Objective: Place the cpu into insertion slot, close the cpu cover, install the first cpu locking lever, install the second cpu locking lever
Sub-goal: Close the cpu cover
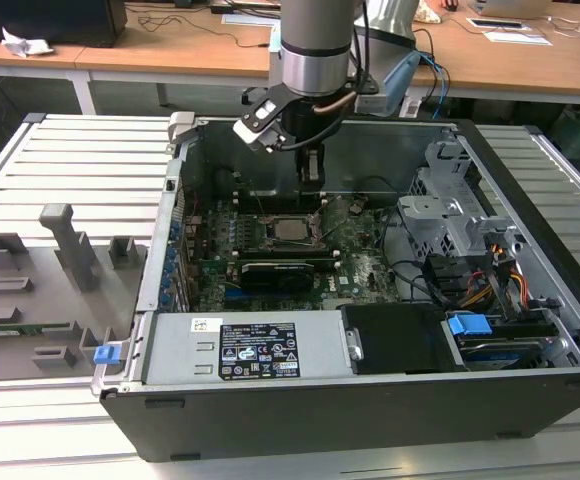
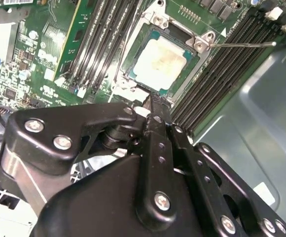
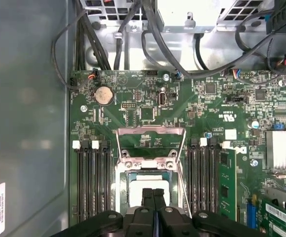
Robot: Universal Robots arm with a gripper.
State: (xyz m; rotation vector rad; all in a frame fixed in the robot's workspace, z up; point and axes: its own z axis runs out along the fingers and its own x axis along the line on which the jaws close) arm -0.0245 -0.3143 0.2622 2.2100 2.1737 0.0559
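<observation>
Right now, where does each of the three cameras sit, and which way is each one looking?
Exterior view: off the arm, above the open computer case, looking down into it; the arm's wrist and tool show.
First wrist view: on the arm, facing squarely at the green board; the shut tool shows.
Second wrist view: on the arm, looking slantwise along the tool at that board.
Shared: both wrist views show the cpu in the insertion slot, just past the tool's tip.
</observation>
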